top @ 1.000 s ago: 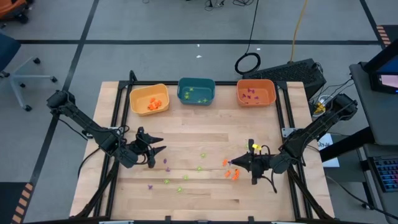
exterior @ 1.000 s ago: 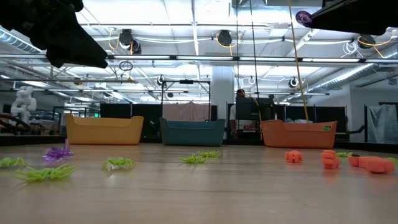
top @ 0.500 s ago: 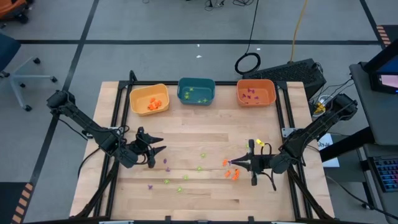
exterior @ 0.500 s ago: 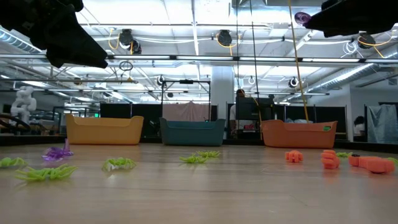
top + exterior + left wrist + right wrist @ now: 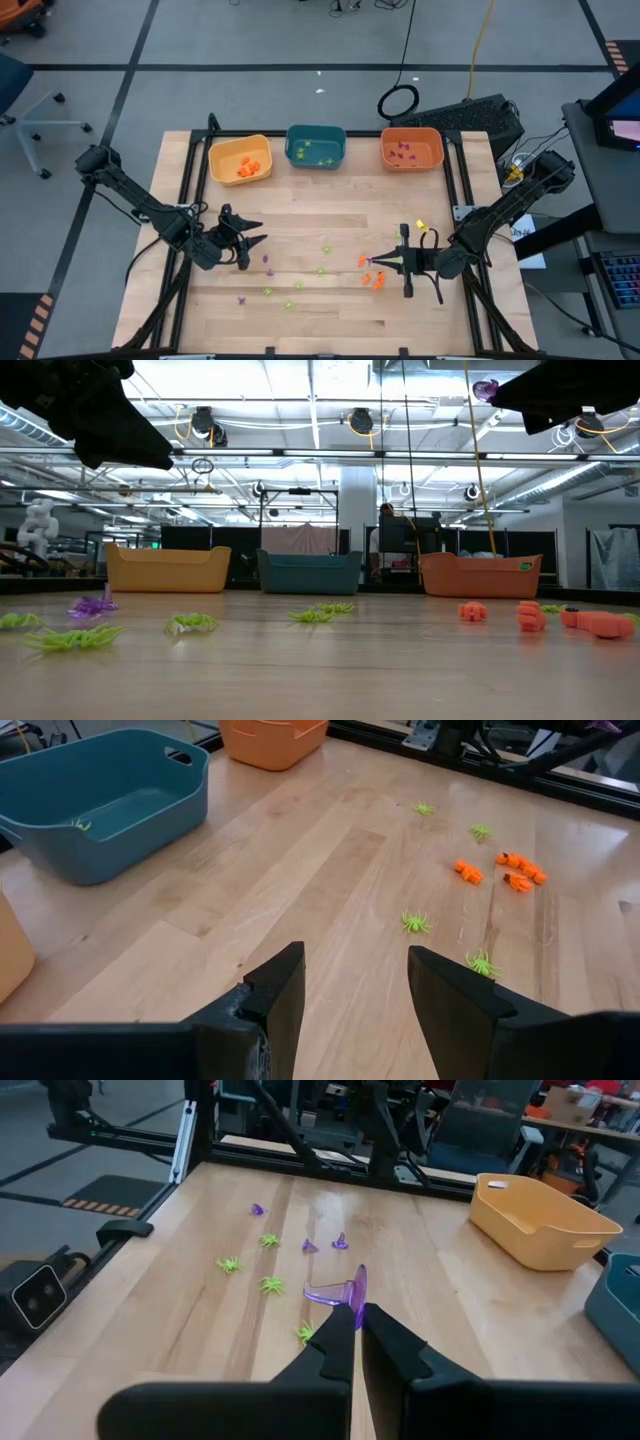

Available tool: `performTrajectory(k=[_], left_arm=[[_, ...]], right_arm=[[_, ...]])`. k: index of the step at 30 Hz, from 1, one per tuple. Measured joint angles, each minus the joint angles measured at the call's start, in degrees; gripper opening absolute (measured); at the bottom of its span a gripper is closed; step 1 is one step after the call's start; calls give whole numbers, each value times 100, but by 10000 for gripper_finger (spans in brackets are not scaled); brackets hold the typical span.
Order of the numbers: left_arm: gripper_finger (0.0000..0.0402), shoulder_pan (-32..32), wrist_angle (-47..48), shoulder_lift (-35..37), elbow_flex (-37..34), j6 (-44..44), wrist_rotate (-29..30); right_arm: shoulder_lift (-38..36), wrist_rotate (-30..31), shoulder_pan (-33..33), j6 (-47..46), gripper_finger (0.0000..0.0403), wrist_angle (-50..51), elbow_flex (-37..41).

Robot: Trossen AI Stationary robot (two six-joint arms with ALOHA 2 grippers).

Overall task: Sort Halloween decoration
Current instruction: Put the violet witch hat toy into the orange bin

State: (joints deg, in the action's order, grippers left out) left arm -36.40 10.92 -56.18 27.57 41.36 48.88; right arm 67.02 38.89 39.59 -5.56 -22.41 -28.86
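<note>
Item held: one small purple plastic trinket with a flat brim (image 5: 338, 1291), pinched at the tips of the right gripper (image 5: 357, 1316), whose fingers are closed on it; seen raised above the wooden tabletop (image 5: 330, 225) in the low view (image 5: 486, 389).

Loose stock on the table: a cluster of tiny orange plastic pieces (image 5: 374, 279) just below and beside the right gripper (image 5: 374, 263); scattered light-green spider-shaped trinkets (image 5: 322, 270) between the two grippers; small purple cone-shaped trinkets (image 5: 268, 261) beside the left gripper (image 5: 256, 240).

Left gripper: hovers over the table's left half, fingers (image 5: 270, 1000) parted moderately, nothing between them; green spiders (image 5: 415, 923) and orange pieces (image 5: 518, 875) lie ahead of it.

Containers, along the far edge, well apart from both grippers:
- yellow plastic bin (image 5: 239, 158), holding orange pieces;
- teal plastic bin (image 5: 315, 146), holding green pieces;
- orange plastic bin (image 5: 411, 148), holding purple pieces.

Surroundings: black aluminium frame rails (image 5: 462, 175) around the table; grey floor with dark tape lines (image 5: 130, 70); a coiled black cable (image 5: 399, 101) beyond the bins.
</note>
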Motion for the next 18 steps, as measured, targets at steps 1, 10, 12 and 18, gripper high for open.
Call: performTrajectory(k=[1,10,12,18], left_arm=[[176,1,0,0,0,1,0],[176,0,0,0,0,1,0],[176,1,0,0,0,1,0],[176,2,-4,0,0,8,0]], right_arm=[[1,0,0,0,0,0,0],[2,21,-2,19,0,0,0],[2,118,-35,32,0,0,0],[2,842,-249,-52,0,0,0]])
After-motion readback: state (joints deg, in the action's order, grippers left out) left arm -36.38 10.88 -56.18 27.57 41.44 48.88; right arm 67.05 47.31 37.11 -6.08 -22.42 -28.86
